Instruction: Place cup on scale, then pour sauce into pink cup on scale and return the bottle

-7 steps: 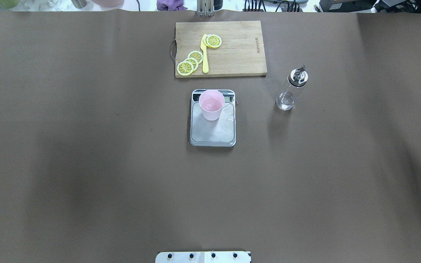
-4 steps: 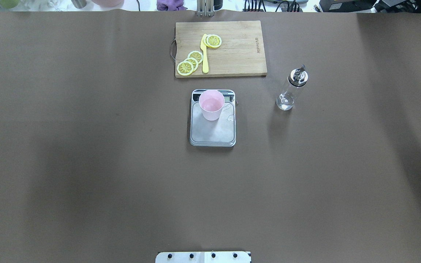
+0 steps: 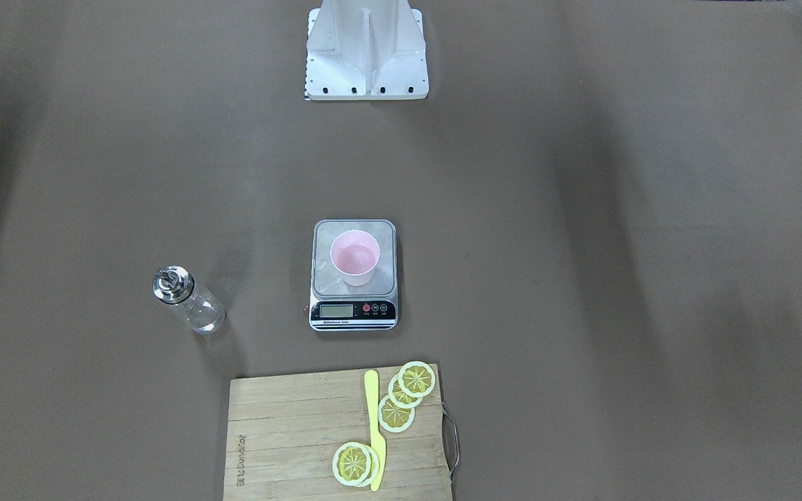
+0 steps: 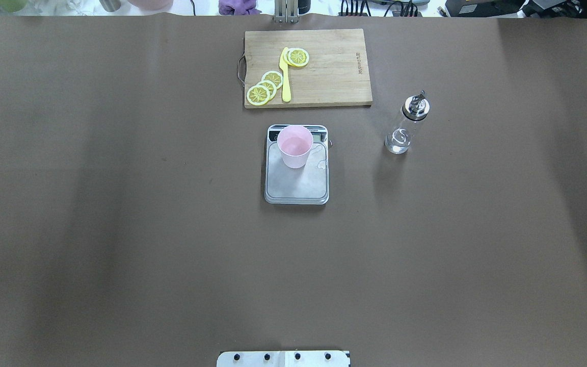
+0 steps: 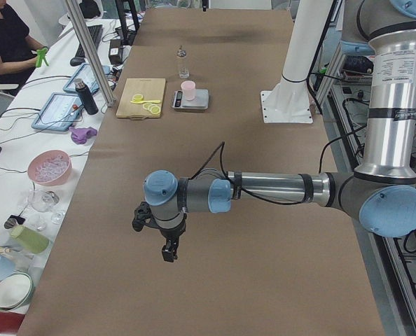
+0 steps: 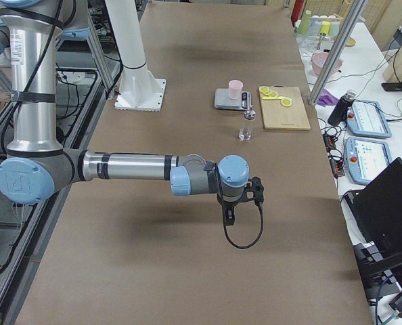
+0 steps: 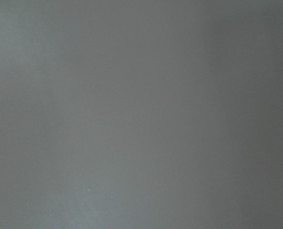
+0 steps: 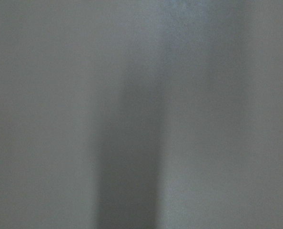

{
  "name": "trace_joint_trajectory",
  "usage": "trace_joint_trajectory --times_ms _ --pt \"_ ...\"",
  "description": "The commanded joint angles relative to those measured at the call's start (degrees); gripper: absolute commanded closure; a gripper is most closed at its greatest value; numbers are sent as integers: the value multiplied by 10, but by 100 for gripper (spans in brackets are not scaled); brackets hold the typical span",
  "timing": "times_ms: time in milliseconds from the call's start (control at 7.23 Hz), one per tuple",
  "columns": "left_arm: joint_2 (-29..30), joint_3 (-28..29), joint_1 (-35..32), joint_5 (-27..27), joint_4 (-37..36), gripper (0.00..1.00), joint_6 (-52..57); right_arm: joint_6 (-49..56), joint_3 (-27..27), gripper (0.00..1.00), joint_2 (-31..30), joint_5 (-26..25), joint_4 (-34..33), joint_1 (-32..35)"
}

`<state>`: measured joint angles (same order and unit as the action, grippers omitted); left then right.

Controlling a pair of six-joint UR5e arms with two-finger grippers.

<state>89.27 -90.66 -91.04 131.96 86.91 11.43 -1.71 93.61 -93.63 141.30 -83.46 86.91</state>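
The pink cup [image 4: 295, 145] stands upright on the scale [image 4: 298, 187], on the half of the platform next to the display [image 3: 337, 311]. The bottle [image 4: 406, 128] with its silver spout cap stands upright on the table, apart from the scale on the robot's right [image 3: 189, 300]. Neither gripper shows in the overhead or front-facing view. The left gripper [image 5: 169, 251] hangs over bare table far from the scale. The right gripper [image 6: 228, 218] hangs over the table, well clear of the bottle [image 6: 246, 130]. I cannot tell whether either is open. Both wrist views show only blurred grey surface.
A wooden cutting board [image 4: 329, 76] with lemon slices [image 4: 265, 87] and a yellow knife [image 4: 286, 76] lies just beyond the scale. The robot's base [image 3: 366, 49] stands at the near table edge. Bowls, cups and tablets sit on a side bench [image 5: 50, 168].
A black part of the right gripper, at the overhead view's right edge a second ago, has left that view. Cup, scale and bottle have not moved.
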Motion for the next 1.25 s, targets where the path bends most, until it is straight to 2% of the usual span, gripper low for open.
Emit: trace_joint_trajectory --times_ms 0,415,1107 --pt "-17 -2 -6 38 2 1 -3 0 5 0 -2 -1 -48 0" --pt "-12 1 -4 37 4 1 -7 0 75 0 -2 -7 -138 4" --pt "-13 0 -4 34 4 1 -6 -4 77 0 -5 -20 -143 3"
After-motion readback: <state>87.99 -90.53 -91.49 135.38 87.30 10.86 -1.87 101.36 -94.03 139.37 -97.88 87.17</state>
